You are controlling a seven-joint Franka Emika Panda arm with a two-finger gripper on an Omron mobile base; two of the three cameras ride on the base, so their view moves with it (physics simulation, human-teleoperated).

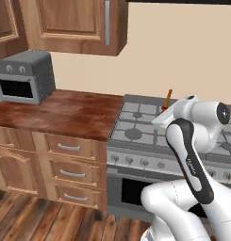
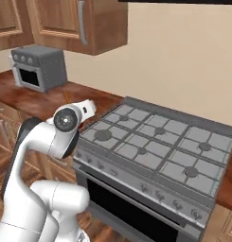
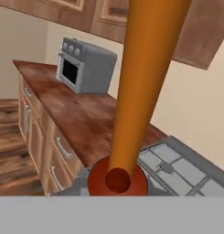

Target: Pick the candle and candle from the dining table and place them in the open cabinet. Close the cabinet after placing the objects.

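Observation:
My gripper is shut on the candle, a thin orange taper in a dark red holder. In the hand view the taper rises from the holder at the bottom and leans toward the camera. From the left base view its orange tip sticks up behind my hand, above the stove's left side. The brown wall cabinet with the grey bar handle hangs up and to the left of my hand. The same cabinet sits at the top left of the right base view. The other candle and the dining table are out of view.
A grey toaster oven stands on the reddish wood counter to the left. A gas stove with grey grates lies beside it, under my arm. Light-wood drawers run below the counter.

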